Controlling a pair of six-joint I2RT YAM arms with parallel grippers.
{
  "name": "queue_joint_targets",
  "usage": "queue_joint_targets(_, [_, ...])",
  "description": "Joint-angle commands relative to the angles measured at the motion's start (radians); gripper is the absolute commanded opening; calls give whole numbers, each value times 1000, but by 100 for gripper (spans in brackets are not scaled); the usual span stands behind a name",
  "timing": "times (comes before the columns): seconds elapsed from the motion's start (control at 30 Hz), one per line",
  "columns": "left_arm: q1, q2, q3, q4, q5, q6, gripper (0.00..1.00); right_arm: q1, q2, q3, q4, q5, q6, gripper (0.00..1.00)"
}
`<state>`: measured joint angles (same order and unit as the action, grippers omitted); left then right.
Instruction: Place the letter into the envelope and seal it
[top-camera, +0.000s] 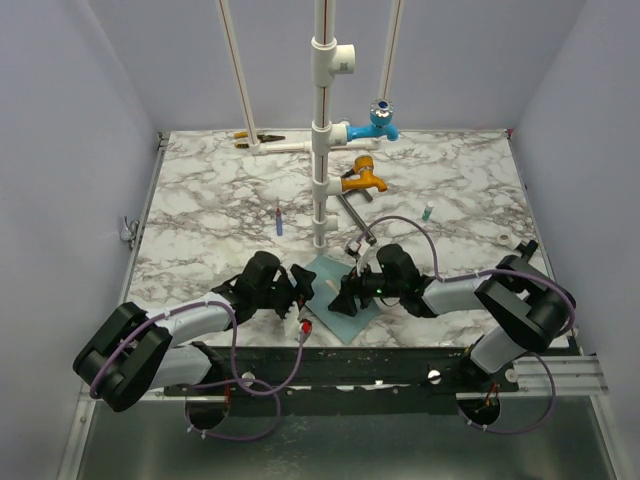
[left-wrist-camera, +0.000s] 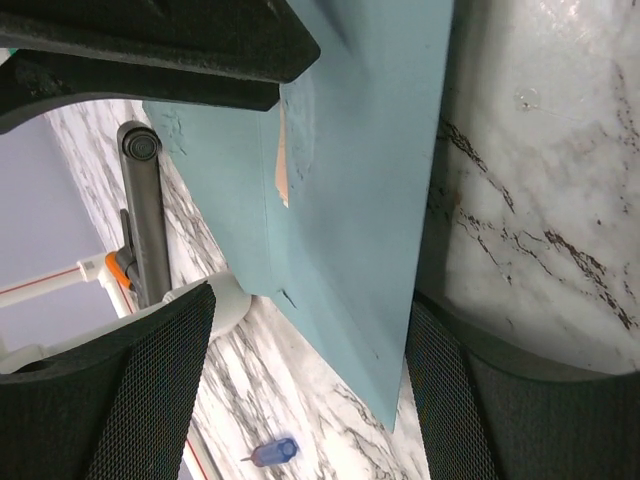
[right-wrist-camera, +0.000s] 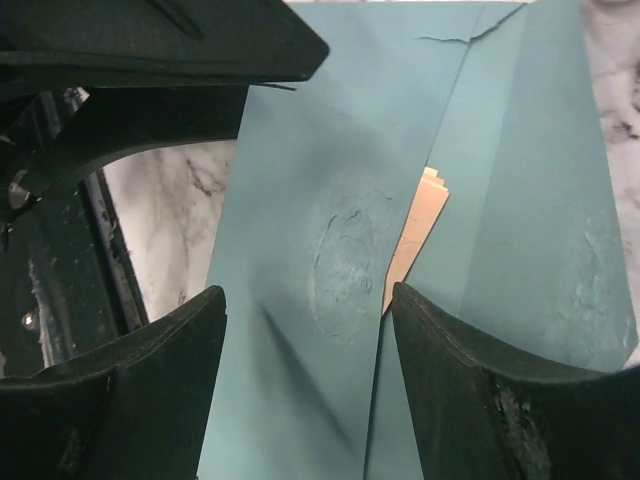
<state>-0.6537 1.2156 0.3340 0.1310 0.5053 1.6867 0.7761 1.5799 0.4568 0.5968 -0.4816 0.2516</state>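
As the left gripper (left-wrist-camera: 310, 305) and right gripper (right-wrist-camera: 308, 300) gape over the envelope (right-wrist-camera: 330, 120), its letter (right-wrist-camera: 420, 225) shows.

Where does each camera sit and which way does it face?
Top: above and behind the arms, looking down on the table; both arms show, left gripper and right gripper at the envelope.
Left wrist: on that wrist, looking down at the envelope; its fingers show.
Right wrist: likewise, over the envelope; its fingers show.
Shared: both wrist views show the letter peeking from the envelope.
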Motion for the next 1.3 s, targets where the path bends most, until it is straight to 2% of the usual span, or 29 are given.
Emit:
queue_joint_targets(0.0, [4,12,-9,-17,82,28,74,23,29,-15,46,-85,24,70])
queue_joint_targets(0.33, [3,27,-2,-25,110,47,74,28,85,-4,248,-130,181,71])
queue_joint_targets(0.53, [3,28,-16,-26,139,68,74,40,83,45,212,-172,177,71])
queue_joint_targets(0.6, [4,27,-16,-29,136,69,74,43,77,77,135,-110,165,70])
queue_joint_targets(0.8, [6,-25,-11,-128,80,41,76,43,42,139,-232,300,125,72])
queue_joint_targets(0.87, [11,-51,-27,-164,76,50,79,43,49,138,-291,374,128,72])
queue_joint_targets(1.0, [14,-88,-26,-229,80,42,84,43,31,86,-295,403,158,72])
queue_joint_targets(1.17, [16,-119,25,-402,70,27,91,43,-8,53,-332,439,175,72])
queue_joint_targets(1.27, [19,-123,27,-410,59,6,91,43,-36,38,-340,428,164,72])
